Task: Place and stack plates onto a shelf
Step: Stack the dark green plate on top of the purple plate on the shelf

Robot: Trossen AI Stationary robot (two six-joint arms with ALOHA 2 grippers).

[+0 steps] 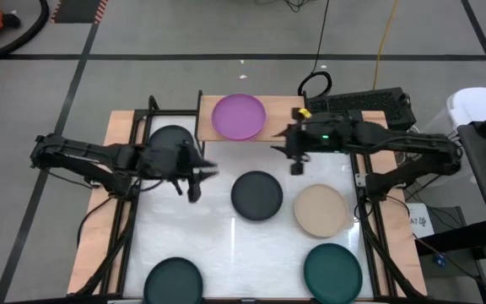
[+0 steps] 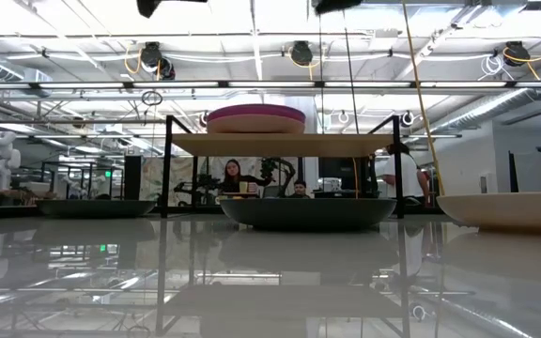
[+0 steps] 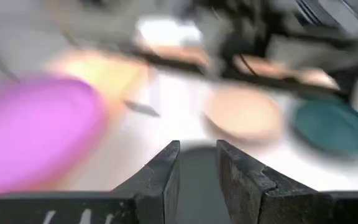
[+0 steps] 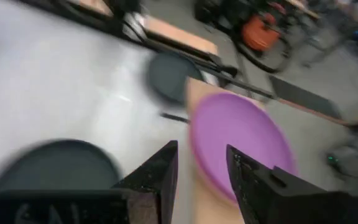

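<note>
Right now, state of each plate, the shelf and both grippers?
Round matte purple plate: on the shelf, on a second plate.
Light-wood shelf: right part bare.
Dark grey plate: flat on table.
Beige plate: flat on table.
Right gripper: open, empty.
Left gripper: empty.

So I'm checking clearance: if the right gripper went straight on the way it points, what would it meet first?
Probably the purple plate on the shelf: it lies just ahead of the right gripper, though depth is unclear.
</note>
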